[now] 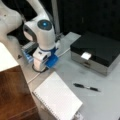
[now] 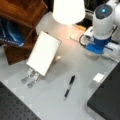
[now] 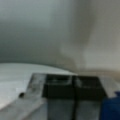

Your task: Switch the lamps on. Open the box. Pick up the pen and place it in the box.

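Observation:
The lamp (image 2: 68,11) glows bright cream-white at a front view's top; its shade (image 1: 5,57) also shows at a front view's left edge. The box (image 1: 96,51) is closed, black lid down, with a white tab (image 1: 86,55) at its front; its corner (image 2: 107,100) shows in both front views. The pen (image 1: 86,87) lies flat on the table, apart from the box, also pen (image 2: 69,86). My gripper (image 3: 75,86) points down at the table beside the lamp, far from pen and box; its dark fingers (image 3: 60,86) meet, shut and holding nothing.
A white spiral notepad (image 1: 57,97) rests tilted near the pen, also notepad (image 2: 43,52). Wooden furniture (image 1: 12,92) fills a front view's bottom left. A cable (image 1: 37,71) loops on the table by my arm's blue-and-white hand (image 1: 46,58).

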Controlling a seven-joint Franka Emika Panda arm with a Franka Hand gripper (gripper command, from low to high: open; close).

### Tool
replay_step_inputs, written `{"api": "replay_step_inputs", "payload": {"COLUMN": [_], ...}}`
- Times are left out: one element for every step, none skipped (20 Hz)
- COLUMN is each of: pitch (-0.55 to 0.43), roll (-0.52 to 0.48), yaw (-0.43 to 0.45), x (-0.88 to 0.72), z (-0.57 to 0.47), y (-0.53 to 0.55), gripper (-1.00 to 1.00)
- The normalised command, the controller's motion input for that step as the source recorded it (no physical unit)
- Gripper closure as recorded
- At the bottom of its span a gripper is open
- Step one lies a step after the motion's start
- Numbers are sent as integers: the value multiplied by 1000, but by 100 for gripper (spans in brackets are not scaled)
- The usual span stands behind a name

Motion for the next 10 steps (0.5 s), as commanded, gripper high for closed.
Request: {"api": "replay_step_inputs", "payload": {"pitch": [-465,-460,-445,-443,-414,-410,-399,-398,-391,-388], "roll": [-80,-80,-78,-78,-80,-80,-86,-85,-78,-69], "yaw": [0,-1,-1,-1,-8,-11,-20,-24,-34,-39], "x": [-952,-950,-943,-932,-907,-889,-861,-832,-789,-735], "z": [-358,-339,-302,-277,-237,-216,-173,-150,-113,-67], "y": [34,31,29,29,26,21,20,19,11,1], "gripper": [100,100,100,100,100,100,100,100,100,100]}}
